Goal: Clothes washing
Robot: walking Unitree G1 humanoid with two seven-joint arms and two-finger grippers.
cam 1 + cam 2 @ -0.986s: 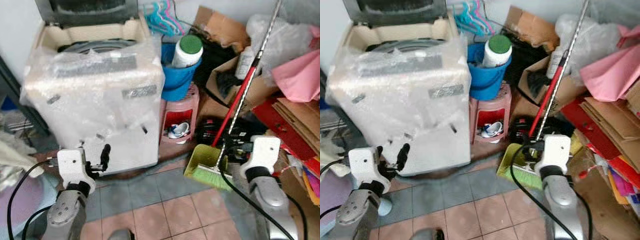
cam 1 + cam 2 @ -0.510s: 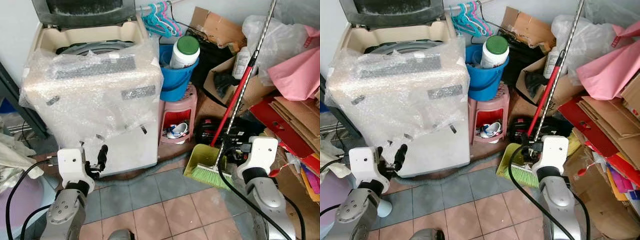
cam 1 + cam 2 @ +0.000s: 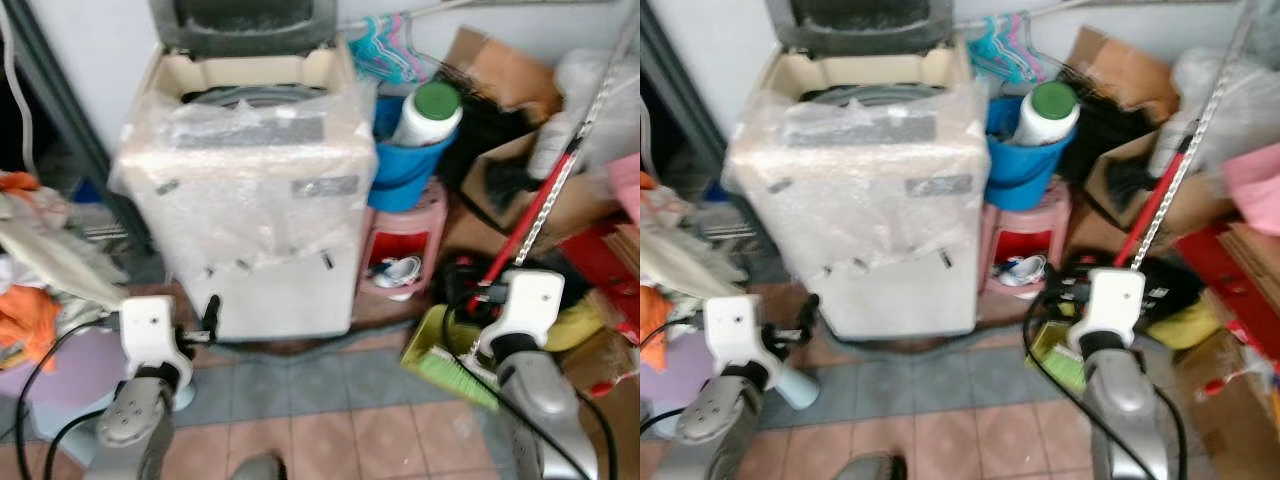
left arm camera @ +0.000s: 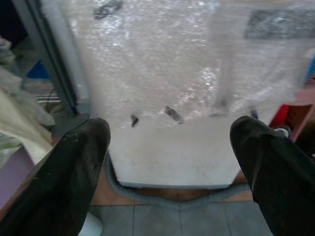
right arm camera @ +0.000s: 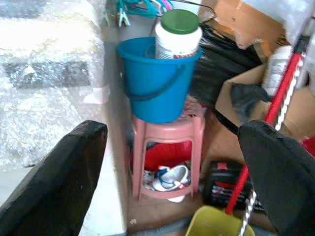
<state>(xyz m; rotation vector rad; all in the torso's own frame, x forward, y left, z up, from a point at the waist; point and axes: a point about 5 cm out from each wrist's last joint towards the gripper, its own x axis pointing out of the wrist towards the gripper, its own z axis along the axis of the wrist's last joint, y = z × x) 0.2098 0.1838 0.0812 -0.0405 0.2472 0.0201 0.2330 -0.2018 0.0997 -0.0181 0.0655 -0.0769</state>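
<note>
- Cluttered utility corner, tiled floor: boxes, broom and hangers crowd the 2 o'clock side.
- Washing machine, 12 o'clock: lid up, drum open for loading; front under bubble wrap.
- Clothes heap, 9 o'clock, apparently awaiting washing.
- Blue bucket with white bottle on pink stool, handy beside machine.
- Left pincer: spread wide, empty, facing machine.
- Right pincer: spread wide, empty, facing bucket.

One washer in bubble wrap. Right of the washer: one blue bucket, holding one white jug with a green cap, on one pink stool. One red-handled broom and one yellow dustpan further right. Left of the washer, two orange cloths.
</note>
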